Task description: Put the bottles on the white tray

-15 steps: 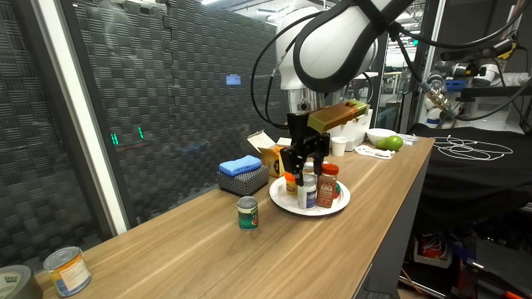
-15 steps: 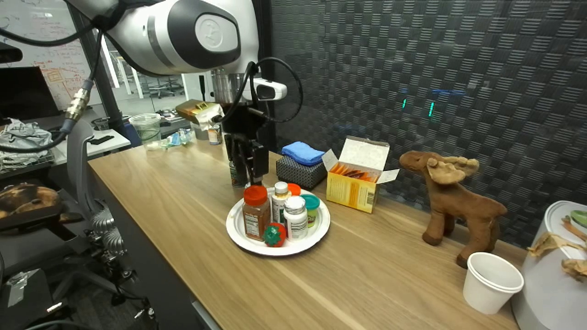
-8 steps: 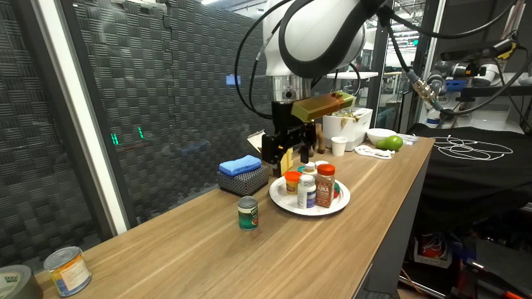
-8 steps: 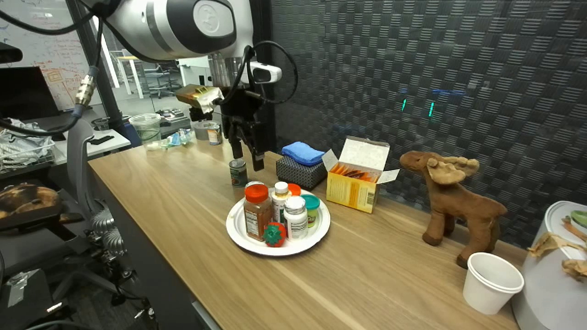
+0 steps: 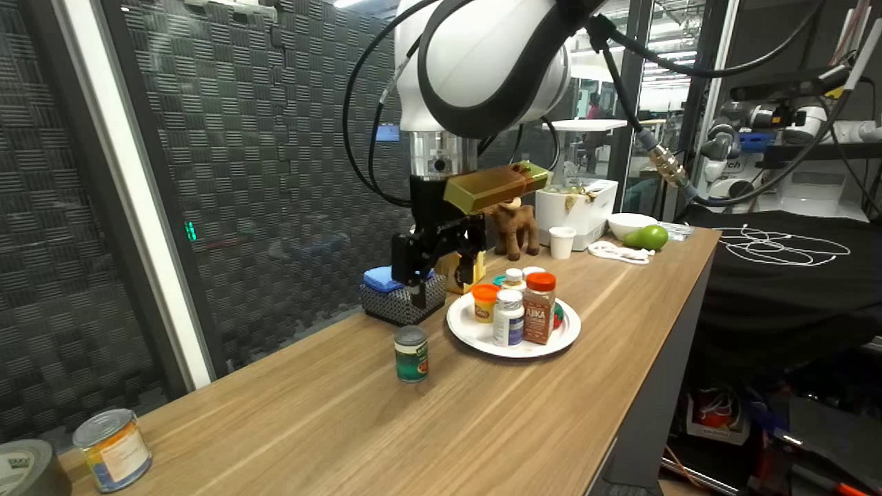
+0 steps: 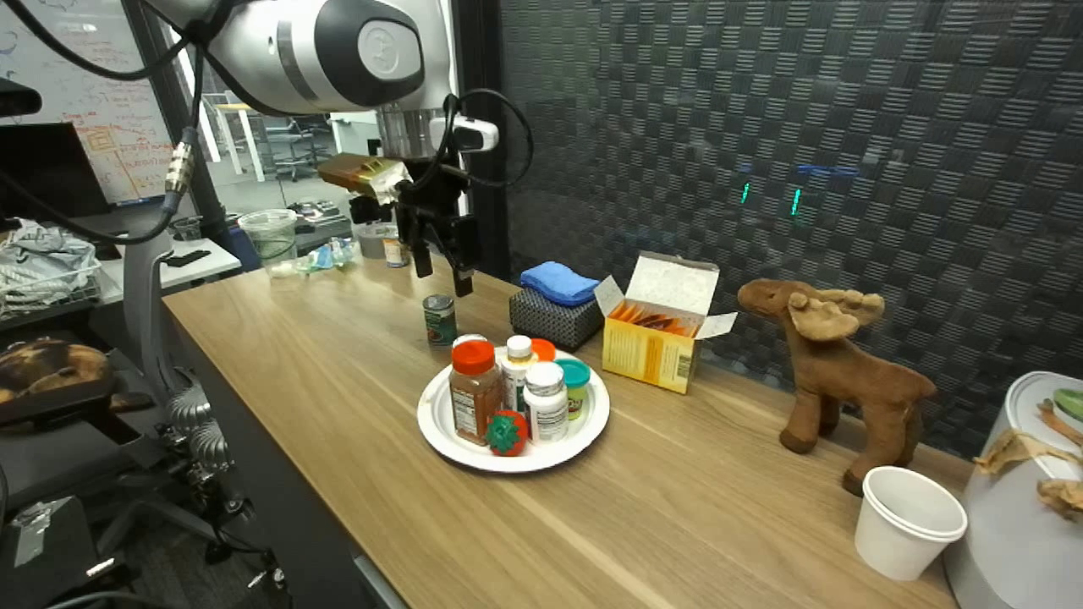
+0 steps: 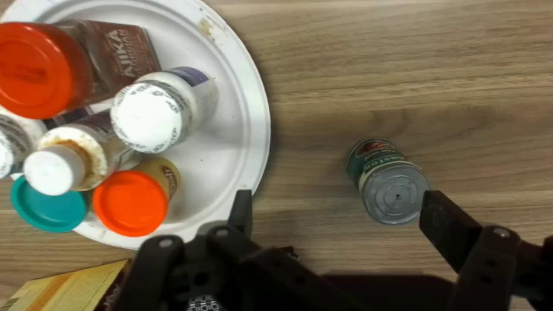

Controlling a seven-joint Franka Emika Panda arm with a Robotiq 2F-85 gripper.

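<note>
The round white tray [image 5: 468, 332] carries several bottles and jars, all upright: the brown red-capped bottle [image 6: 475, 397], a white pill bottle [image 6: 546, 408], another with a purple label [image 7: 198, 93], a stained white-capped bottle [image 7: 54, 168], an orange-capped jar [image 7: 129, 203] and a teal-lidded jar [image 6: 575, 385]. A red, green-topped strawberry-like item [image 6: 507, 433] sits among them. My gripper [image 7: 337, 196] is open and empty, raised off the table beside the tray. In both exterior views the gripper [image 5: 442, 289] [image 6: 442, 282] hangs apart from every bottle.
A green metal can [image 7: 395, 194] stands on the table below my gripper, outside the tray. A dark woven box [image 5: 403, 303] with a blue cloth, a yellow open carton [image 6: 647, 355] and a plush moose [image 6: 846, 372] line the wall. Another can [image 5: 114, 451] stands near the table's end.
My gripper, earlier low around a white bottle on the tray, has opened wider, let go and risen. It has moved off the tray toward the green can. The bottle stays on the tray.
</note>
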